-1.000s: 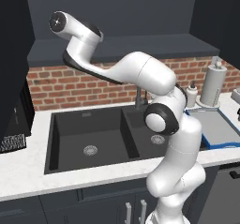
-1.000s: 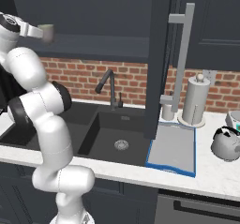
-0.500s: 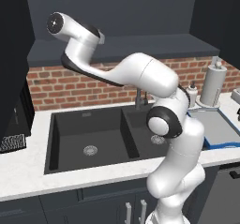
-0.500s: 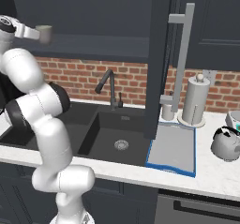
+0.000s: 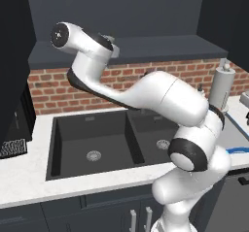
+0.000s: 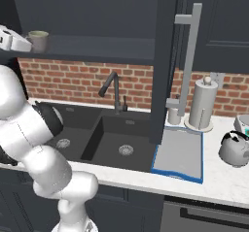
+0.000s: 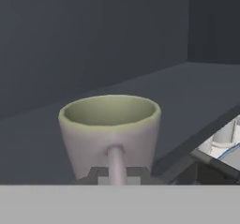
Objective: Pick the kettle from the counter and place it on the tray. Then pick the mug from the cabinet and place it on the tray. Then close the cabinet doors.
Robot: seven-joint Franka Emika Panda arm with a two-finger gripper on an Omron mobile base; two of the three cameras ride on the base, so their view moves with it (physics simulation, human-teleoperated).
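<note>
The grey-beige mug stands upright on the dark shelf of the cabinet, its greenish-cream inside showing. Its loop handle points at the hand, and my gripper is shut on that handle. From the right base view the mug sits at the shelf's left end with the gripper against its left side. The silver kettle rests on the white counter, to the right of the tray, which has nothing on it. A cabinet door hangs open above the tray.
A black double sink with a dark faucet lies below the shelf. A paper-towel roll stands behind the tray. The open door's silver bar handle juts out over the tray's back edge. My arm's elbow spans the sink.
The elbow has swung a little lower and to the right. The hand has pulled the mug toward the shelf's front edge, jaws drawn slightly tighter on the handle.
</note>
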